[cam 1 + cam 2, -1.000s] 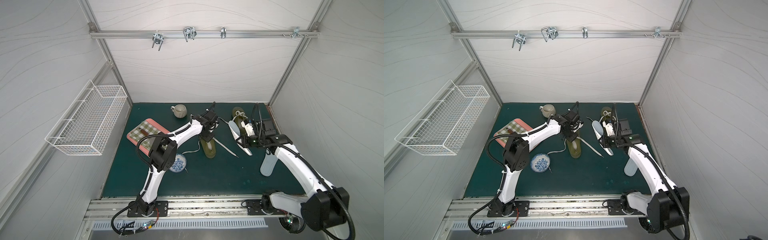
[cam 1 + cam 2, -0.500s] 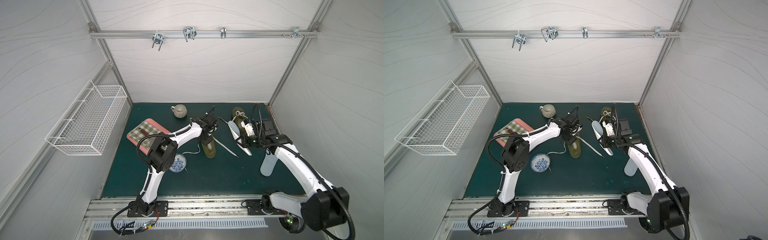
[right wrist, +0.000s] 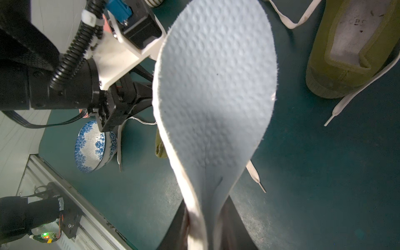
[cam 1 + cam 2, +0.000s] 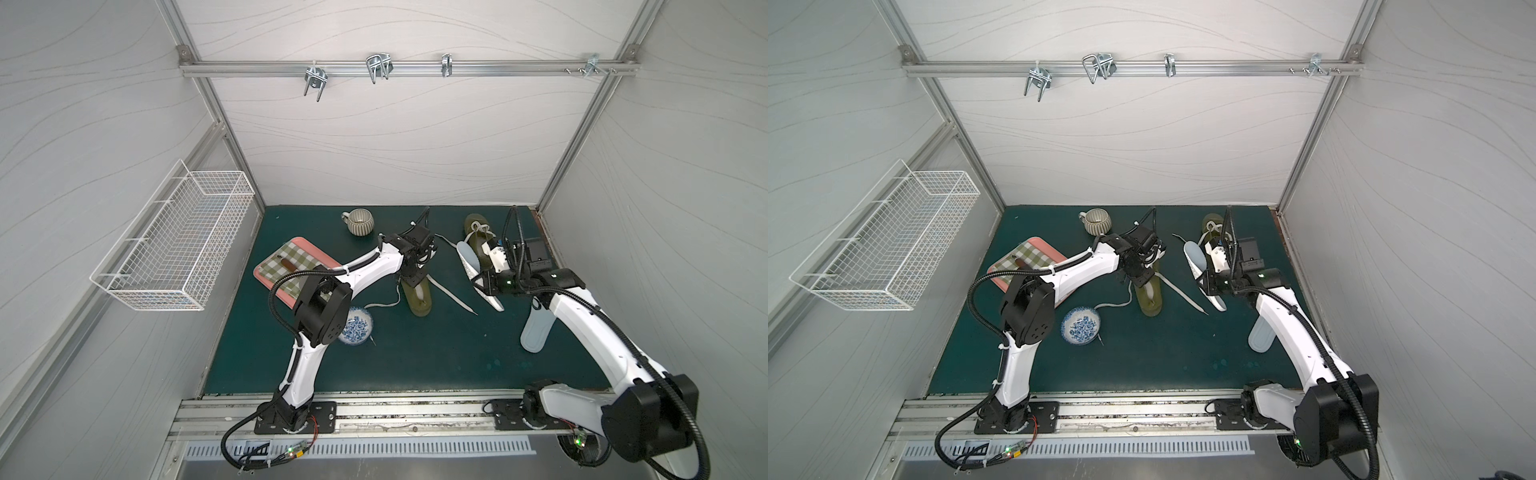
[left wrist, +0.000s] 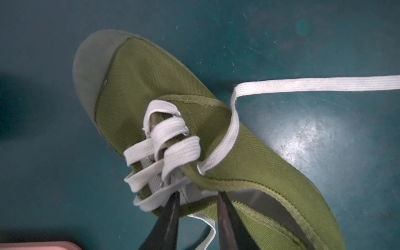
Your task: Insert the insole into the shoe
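Insole: pale blue dimpled foam insole (image 3: pixel 216 97) with a white rim, held clear of the mat and tilted, broad end free; in both top views (image 4: pixel 468 259) (image 4: pixel 1194 257) between the two shoes, inside neither.
Right gripper: right gripper (image 3: pixel 204 218) clamped on the insole's narrow end, one dark finger on each face; from above (image 4: pixel 487 283) just beside the rear shoe.
Centre shoe: olive-green canvas shoe (image 5: pixel 173 86) with a grey rubber toe cap and flat white laces, upright on its sole mid-mat, toe toward the back wall; opening uncovered, one loose lace end trailing across the mat.
Left gripper: left gripper (image 5: pixel 198 194) at the front of that shoe's opening, black fingers narrowly parted astride the tongue and top lacing; pinching or only touching, cannot tell.
Rear shoe: second olive-green canvas shoe (image 4: pixel 475 224) (image 4: pixel 1209 222) (image 3: pixel 346 54) near the back wall, grey lining visible inside.
Spare insole: second pale blue insole (image 4: pixel 536 328) (image 4: pixel 1260 336) flat on the mat beside the right arm, well apart from both shoes.
Mat: dark green table mat (image 4: pixel 415 365) (image 4: pixel 1142 365).
Bowl: blue-and-white patterned porcelain bowl (image 4: pixel 355 330) (image 4: pixel 1081 326) (image 3: pixel 93 147) near the left arm's elbow.
Mug: grey striped ceramic mug (image 4: pixel 360 221) (image 4: pixel 1096 220) at the back of the mat.
Tray: pink rectangular tray (image 4: pixel 266 274) (image 4: pixel 998 279) lined with green checked cloth, on the left side.
Basket: white wire basket (image 4: pixel 178 249) (image 4: pixel 888 245) on the left wall.
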{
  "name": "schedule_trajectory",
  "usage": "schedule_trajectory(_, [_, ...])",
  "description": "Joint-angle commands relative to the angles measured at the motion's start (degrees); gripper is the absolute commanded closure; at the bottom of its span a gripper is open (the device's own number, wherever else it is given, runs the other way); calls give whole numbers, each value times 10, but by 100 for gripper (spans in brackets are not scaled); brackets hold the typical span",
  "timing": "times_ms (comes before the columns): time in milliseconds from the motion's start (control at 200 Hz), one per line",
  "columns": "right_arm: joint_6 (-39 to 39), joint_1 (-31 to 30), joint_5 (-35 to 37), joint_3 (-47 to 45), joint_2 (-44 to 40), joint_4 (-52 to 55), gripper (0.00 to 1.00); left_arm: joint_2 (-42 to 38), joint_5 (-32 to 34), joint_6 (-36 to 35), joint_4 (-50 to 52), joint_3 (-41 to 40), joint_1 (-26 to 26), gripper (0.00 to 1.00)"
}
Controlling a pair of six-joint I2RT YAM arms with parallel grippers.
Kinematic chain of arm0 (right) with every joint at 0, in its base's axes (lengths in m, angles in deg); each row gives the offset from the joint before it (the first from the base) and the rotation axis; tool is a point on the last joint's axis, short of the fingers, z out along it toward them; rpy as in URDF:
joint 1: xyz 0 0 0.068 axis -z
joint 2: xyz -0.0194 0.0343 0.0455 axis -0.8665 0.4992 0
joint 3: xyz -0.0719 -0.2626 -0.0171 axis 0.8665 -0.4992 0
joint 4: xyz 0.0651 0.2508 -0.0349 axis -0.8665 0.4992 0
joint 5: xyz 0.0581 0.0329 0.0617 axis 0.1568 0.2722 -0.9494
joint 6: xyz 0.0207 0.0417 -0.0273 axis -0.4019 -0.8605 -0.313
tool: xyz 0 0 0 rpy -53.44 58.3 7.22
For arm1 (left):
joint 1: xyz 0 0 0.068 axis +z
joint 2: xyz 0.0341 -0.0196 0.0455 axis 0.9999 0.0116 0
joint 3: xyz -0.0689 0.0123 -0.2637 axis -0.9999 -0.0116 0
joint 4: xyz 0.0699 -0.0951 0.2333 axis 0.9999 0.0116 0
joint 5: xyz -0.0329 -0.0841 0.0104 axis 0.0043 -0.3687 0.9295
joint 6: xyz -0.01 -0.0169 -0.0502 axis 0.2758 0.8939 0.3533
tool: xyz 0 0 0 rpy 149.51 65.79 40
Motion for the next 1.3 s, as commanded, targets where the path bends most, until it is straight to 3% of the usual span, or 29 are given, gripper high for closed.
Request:
schedule_trajectory(0, [9, 3, -4, 20, -1, 14, 76, 11, -15, -8, -22, 26, -2, 69])
schedule_trajectory(165, [10, 5, -6, 20, -3, 15, 76, 16, -14, -4, -24, 24, -2, 72])
schedule_trajectory(495, [9, 7, -9, 20, -3, 15, 76, 7, -5, 10, -62, 8, -2, 88])
schedule_trajectory(800, [5, 8, -14, 15, -3, 11, 76, 6, 21, 17, -74, -4, -2, 87])
schedule_trajectory(880, [5, 7, -16, 15, -3, 12, 76, 6, 29, 22, -77, -3, -2, 100])
schedule_trajectory(1295, [6, 7, -17, 13, 2, 13, 77, -4, 31, 44, -5, 37, 0, 100])
